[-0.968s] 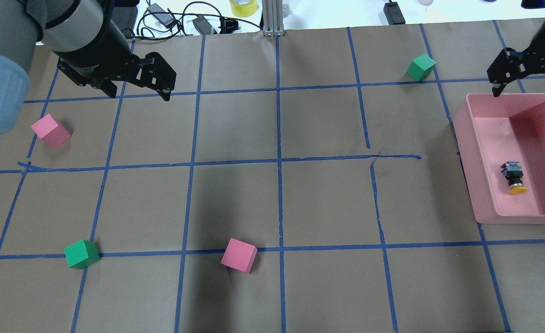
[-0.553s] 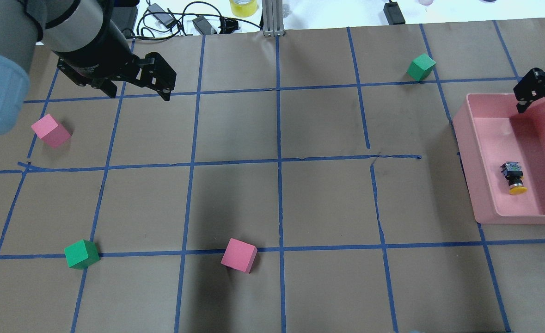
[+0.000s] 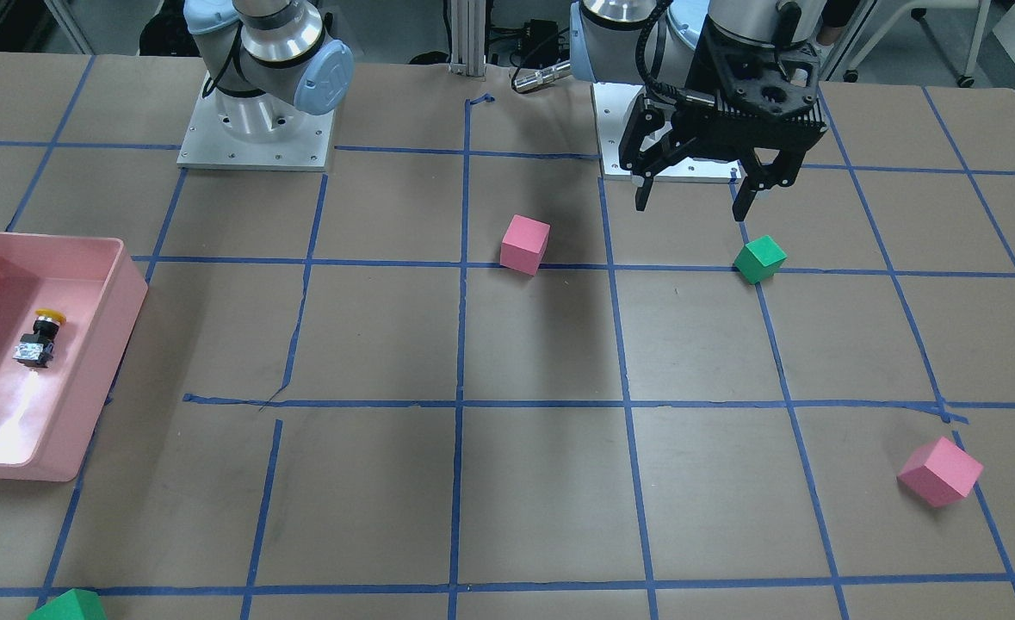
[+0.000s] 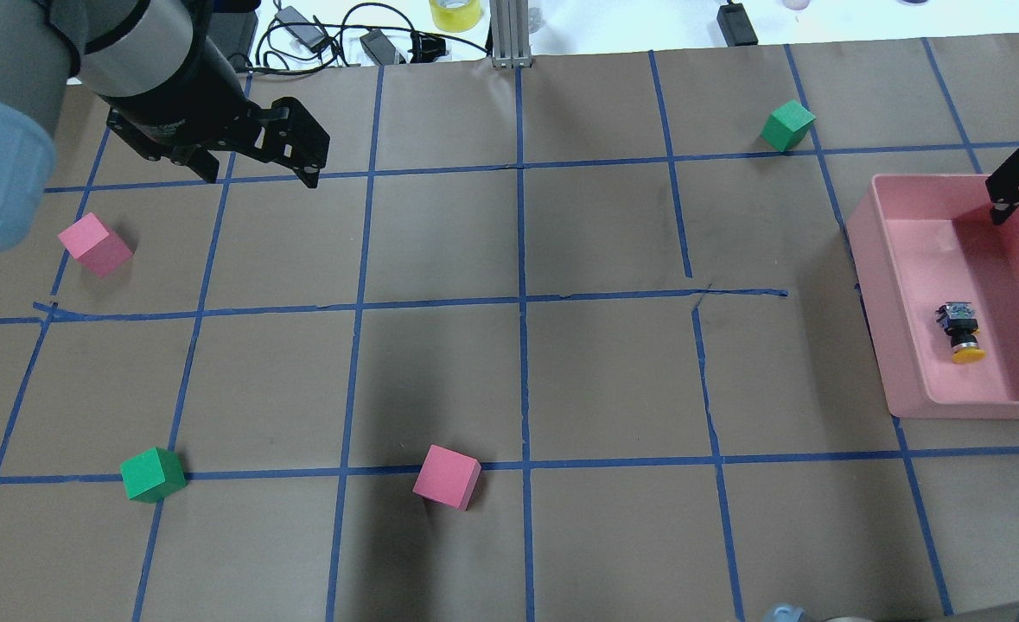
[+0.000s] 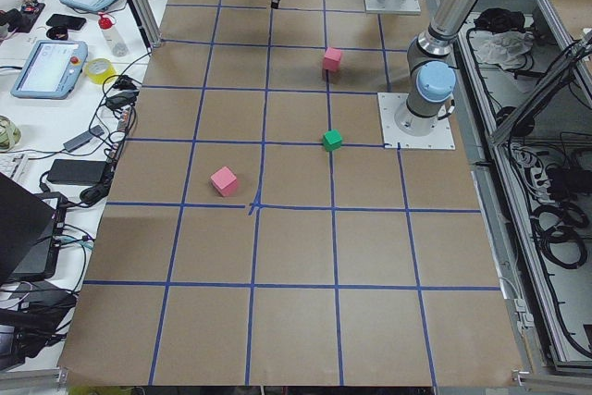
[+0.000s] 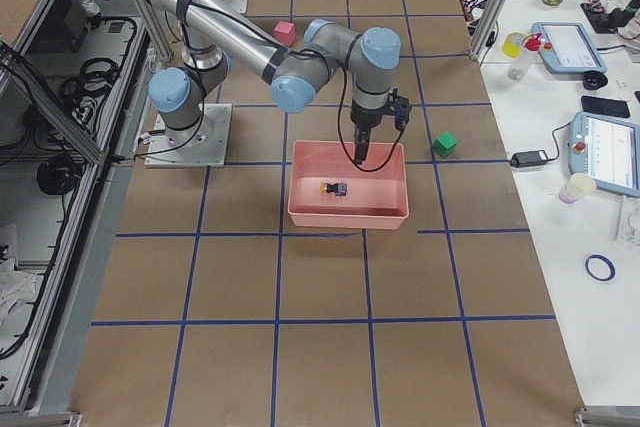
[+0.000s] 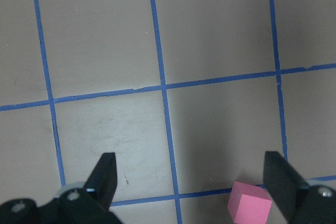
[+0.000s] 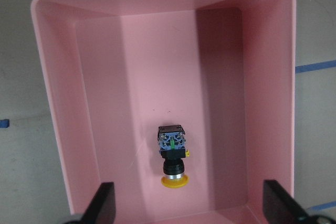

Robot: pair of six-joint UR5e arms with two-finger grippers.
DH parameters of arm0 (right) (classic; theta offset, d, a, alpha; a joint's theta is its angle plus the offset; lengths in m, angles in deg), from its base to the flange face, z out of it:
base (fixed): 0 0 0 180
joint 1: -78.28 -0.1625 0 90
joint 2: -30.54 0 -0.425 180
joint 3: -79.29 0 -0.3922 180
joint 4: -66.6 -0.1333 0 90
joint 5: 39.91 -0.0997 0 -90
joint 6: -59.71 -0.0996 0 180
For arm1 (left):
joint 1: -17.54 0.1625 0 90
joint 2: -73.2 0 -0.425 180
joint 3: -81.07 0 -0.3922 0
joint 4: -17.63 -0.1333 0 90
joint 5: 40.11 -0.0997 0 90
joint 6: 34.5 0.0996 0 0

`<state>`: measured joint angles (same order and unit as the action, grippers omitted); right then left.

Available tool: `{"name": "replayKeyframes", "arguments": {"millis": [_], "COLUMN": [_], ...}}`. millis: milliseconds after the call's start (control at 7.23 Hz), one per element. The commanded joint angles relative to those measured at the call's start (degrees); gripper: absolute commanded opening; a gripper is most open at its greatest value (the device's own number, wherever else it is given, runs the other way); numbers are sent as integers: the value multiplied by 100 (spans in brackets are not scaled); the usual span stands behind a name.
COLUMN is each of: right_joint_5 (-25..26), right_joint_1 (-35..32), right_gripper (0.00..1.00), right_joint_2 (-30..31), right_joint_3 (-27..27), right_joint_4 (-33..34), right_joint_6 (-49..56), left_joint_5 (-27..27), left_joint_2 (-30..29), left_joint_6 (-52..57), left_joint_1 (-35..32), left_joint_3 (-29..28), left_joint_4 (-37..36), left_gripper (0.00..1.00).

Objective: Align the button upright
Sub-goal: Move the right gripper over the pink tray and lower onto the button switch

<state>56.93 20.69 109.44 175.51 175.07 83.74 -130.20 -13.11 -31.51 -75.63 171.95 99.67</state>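
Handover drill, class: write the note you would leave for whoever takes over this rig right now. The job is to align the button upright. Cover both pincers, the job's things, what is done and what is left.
The left pincer is open and empty, over the table, far from the work.
The right pincer is open and empty, above the pink bin.
The button lies on its side on the bin floor, yellow cap toward the robot, touched by nothing.
Done: nothing on the button itself.
Left: lower the right pincer, grasp the button, stand it upright, release.
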Motion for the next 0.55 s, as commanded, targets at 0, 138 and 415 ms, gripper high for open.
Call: {"name": "replayKeyframes", "arguments": {"millis": [0, 138, 415], "right_joint_5": [46, 55, 98], "right_joint_1": [54, 72, 81], "right_gripper": [100, 100, 100], "right_joint_2": [-120, -120, -225], "right_joint_3": [72, 299, 582], "right_joint_4": [69, 130, 532], "right_joint_6": [-3, -20, -126], "left_joint_5": [0, 0, 0], "left_joint_2": [0, 0, 0], "left_joint_6": [0, 0, 0], "left_joint_1": [0, 0, 0], "left_joint_3": [0, 0, 0], "left_joint_4": [-4, 5, 5], "left_gripper": [100, 100, 100]}}
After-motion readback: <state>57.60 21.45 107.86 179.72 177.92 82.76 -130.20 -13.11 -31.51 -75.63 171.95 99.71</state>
